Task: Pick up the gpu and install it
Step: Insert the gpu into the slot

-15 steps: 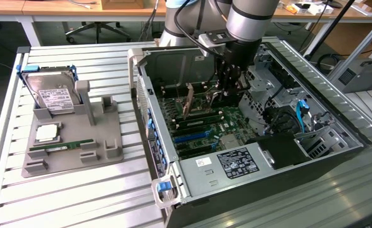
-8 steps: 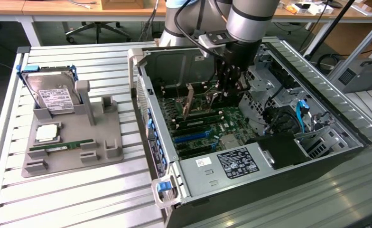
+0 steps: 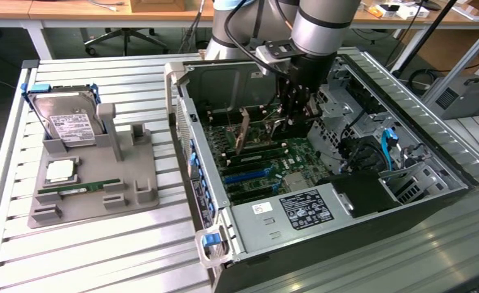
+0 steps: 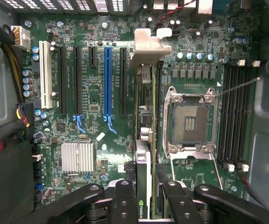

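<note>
Black-fingered claw (image 4: pixel 143 198) clamped on the thin, flat gpu (image 4: pixel 143 140), silvery bracket uppermost, above glossy green motherboard (image 4: pixel 92 135).

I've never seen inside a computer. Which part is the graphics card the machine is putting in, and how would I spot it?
Look into the open computer case, under the robot arm. Its claw grips the gpu, a thin card held on edge above the green motherboard. Unlike the fixed parts around it, it stands upright, with a silvery bracket at one end.
</note>
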`<state>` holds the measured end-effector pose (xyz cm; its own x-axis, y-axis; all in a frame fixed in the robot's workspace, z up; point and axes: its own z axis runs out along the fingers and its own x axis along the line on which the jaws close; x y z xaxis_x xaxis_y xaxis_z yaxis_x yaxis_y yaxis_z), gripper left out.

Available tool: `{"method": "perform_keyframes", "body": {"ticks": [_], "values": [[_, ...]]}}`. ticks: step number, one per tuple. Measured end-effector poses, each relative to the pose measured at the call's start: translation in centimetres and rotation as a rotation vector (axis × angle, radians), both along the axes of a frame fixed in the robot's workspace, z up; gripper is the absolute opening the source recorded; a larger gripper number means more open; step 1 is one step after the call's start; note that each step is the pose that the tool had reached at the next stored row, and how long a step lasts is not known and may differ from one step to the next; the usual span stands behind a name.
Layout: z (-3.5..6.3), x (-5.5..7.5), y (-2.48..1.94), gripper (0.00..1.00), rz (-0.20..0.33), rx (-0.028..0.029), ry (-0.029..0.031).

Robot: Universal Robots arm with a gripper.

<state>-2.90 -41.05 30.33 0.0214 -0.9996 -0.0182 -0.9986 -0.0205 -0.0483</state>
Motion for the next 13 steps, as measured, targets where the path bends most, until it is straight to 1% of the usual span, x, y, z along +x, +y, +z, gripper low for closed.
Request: {"method": "perform_keyframes", "body": {"ticks": [13], "values": [[-0.23, 0.00, -0.23, 0.27, 0.000, -0.0001, 0.0000]]}}
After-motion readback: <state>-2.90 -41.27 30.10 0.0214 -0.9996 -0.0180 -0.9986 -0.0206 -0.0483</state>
